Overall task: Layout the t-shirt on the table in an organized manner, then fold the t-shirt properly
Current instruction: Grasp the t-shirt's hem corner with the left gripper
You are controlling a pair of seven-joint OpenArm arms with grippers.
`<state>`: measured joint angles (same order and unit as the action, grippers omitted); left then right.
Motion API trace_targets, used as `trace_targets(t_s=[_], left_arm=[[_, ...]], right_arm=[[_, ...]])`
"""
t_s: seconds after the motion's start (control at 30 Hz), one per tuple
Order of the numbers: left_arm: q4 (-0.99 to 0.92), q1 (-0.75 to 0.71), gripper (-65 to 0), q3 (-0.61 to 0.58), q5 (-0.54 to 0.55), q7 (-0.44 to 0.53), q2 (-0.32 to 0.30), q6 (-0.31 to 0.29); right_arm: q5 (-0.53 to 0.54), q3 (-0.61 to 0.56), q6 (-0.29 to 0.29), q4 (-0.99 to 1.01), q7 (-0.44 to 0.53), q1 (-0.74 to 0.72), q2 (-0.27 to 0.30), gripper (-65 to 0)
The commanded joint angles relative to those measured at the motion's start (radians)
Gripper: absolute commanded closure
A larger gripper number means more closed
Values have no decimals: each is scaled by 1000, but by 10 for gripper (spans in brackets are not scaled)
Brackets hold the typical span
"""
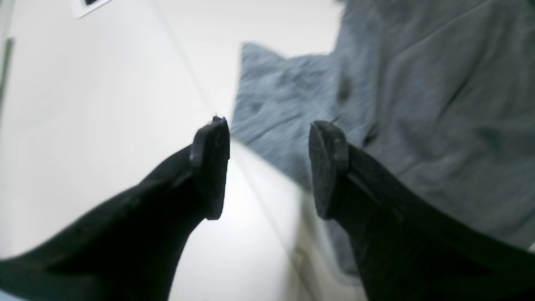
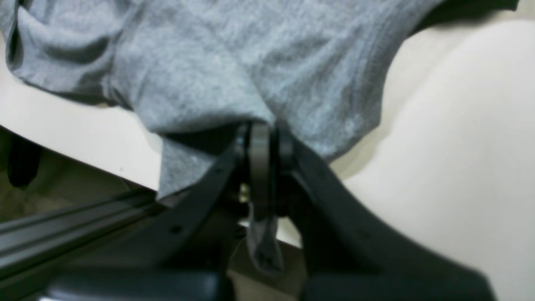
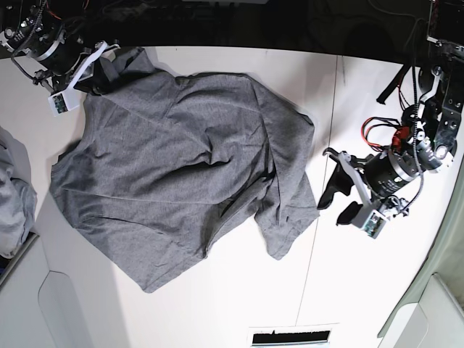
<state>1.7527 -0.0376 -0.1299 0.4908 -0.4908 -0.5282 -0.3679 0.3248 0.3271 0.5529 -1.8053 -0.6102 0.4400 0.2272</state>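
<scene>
The heather-grey t-shirt (image 3: 181,159) lies spread but crumpled on the white table (image 3: 217,304), with folds across its middle. My right gripper (image 3: 100,76) is at the table's far left corner, shut on the t-shirt's edge there. In the right wrist view the gripper (image 2: 261,142) pinches the grey cloth (image 2: 209,62), which bunches above it. My left gripper (image 3: 336,201) is open and empty, just right of the shirt's right edge. In the left wrist view the gripper (image 1: 269,167) is well above the table (image 1: 104,125), with the shirt's edge (image 1: 439,104) beyond its right finger.
A paler grey-blue cloth heap (image 3: 11,196) lies at the left edge. A thin seam line (image 3: 332,130) crosses the table on the right. A white tag with a dark slot (image 3: 290,337) sits at the front edge. The table's far edge and a dark rail (image 2: 62,230) show by my right gripper.
</scene>
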Motion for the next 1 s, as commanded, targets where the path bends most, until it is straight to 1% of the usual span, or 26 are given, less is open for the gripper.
trace_targets(t_s=[0.0,0.17,0.23,0.3,0.4,0.47,0.57,0.77,0.83,0.93,0.97], left_arm=[[-14,32,-331,11,6,20,6,10],[-206,125,-331,11,6,21,129,10],[-300,168,-331,11,9,19,169,9],[-383,201,-331,11,32,15,199,6],[-462,225,-331,11,52,14,229,-33],[-480,226,-331,11,61,14,237,-42],[-480,229,-331,11,113,-8,243,-72],[-480,237,-331,9,119,-15,269,-74],[-481,237,-331,-14,109,-14,271,-74],[-481,237,-328,-67,46,-9,271,-73],[-481,237,-312,-85,29,-4,271,-72]], right_arm=[[16,6,2,-16,18,0,11,0],[16,6,2,-16,18,1,11,0],[16,6,2,-16,18,0,11,0],[16,6,2,-16,18,0,11,0],[16,6,2,-16,18,1,11,0],[16,6,2,-16,18,0,10,0],[16,6,2,-16,19,0,10,0],[17,6,1,-16,19,0,10,0],[16,6,1,-16,18,0,10,0],[16,6,1,-16,19,0,10,0],[16,6,1,-16,19,0,10,0]])
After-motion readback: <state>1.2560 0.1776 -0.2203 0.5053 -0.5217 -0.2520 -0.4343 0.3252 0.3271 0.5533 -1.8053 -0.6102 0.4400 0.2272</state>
